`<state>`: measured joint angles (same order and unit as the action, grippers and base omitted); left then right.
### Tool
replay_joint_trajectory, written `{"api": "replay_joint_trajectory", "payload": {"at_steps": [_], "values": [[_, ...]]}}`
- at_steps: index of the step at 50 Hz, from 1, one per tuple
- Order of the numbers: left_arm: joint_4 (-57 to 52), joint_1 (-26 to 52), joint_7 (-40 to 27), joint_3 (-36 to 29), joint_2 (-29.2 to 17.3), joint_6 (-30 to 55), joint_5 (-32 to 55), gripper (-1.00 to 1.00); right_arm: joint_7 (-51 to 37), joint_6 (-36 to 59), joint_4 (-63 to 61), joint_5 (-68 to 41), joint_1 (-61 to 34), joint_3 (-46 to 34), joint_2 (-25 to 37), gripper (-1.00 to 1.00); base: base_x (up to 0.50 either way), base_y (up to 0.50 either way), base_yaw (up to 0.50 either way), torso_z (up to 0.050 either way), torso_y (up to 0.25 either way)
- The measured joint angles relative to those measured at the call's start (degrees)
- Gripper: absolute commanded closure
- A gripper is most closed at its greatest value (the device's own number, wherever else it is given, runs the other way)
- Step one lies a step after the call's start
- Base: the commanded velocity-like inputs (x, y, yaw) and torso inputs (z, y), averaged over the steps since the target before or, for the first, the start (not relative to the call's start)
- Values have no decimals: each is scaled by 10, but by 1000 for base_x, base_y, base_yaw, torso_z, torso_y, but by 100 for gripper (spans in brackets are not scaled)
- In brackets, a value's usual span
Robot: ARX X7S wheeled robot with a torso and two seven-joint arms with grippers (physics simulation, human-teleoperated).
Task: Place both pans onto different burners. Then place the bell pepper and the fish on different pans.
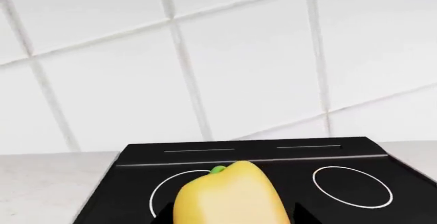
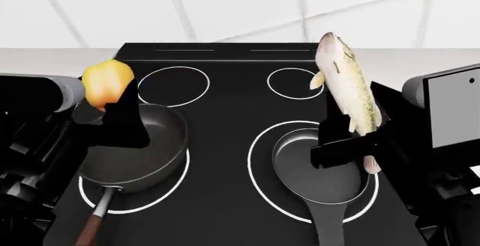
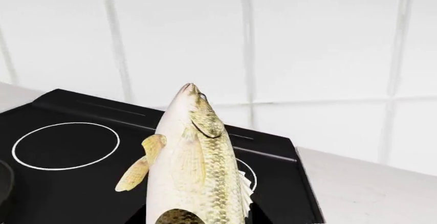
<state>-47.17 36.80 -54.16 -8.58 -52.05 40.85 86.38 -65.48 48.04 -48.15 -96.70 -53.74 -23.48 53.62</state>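
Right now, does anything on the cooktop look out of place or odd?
Nothing spilled or damaged. Both pans sit on the large burners, the wooden-handled pan and the metal-handled pan, both empty. The bell pepper and the fish are held above them by the left and right tools, not yet placed.

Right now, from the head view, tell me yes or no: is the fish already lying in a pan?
No. The fish is held upright in the right gripper, above the smaller pan, which is empty.
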Motion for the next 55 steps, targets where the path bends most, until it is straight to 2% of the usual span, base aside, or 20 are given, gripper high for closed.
{"api": "replay_joint_trajectory", "payload": {"at_steps": [4, 34, 55], "values": [[1, 0, 1, 0, 0, 0, 1, 100, -1, 1, 1, -1, -3, -1, -1, 100, 0, 399, 0, 0, 3], [8, -27, 14, 14, -7, -15, -12, 100, 40, 25, 105, 43, -22, -24, -13, 100, 0, 0, 0, 1, 1], [6, -45, 21, 24, -12, -25, -18, 100, 90, -16, 150, 114, 59, -37, -24, 100, 0, 0, 0, 0, 1]]}}
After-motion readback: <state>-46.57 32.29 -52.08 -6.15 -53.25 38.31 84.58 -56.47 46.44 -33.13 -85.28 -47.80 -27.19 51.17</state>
